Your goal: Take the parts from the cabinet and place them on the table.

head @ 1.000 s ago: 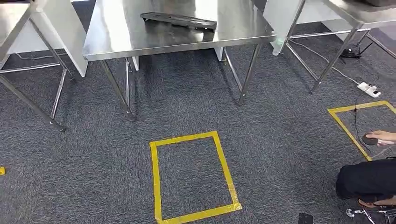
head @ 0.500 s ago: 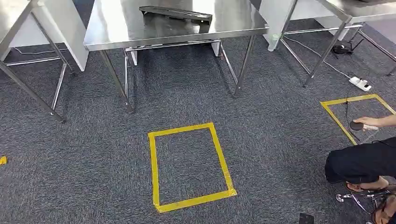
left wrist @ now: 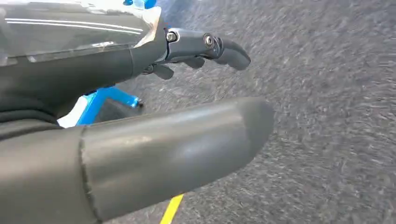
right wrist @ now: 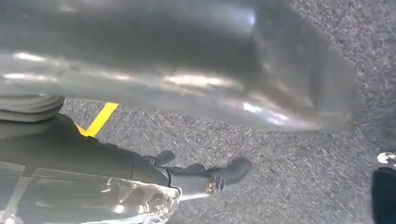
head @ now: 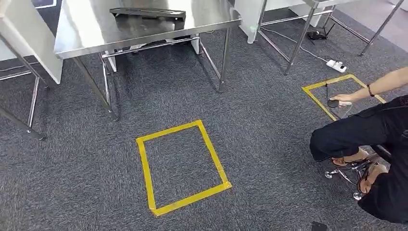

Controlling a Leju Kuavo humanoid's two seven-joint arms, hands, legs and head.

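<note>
Grey-fingered left hand [left wrist: 187, 93] and right hand [right wrist: 196, 140] hang apart-fingered, holding nothing.

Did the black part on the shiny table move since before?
No. The black part lies at the same spot near the back of the steel table. Everything slid left together because the robot's camera moved.

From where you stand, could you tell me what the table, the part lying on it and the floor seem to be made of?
The table looks like stainless steel: a bright top with mirror-like reflections on thin shiny legs. The part looks like dark, matte metal or plastic; I cannot tell which. The floor looks like grey, speckled short-pile carpet, marked with yellow tape.
</note>
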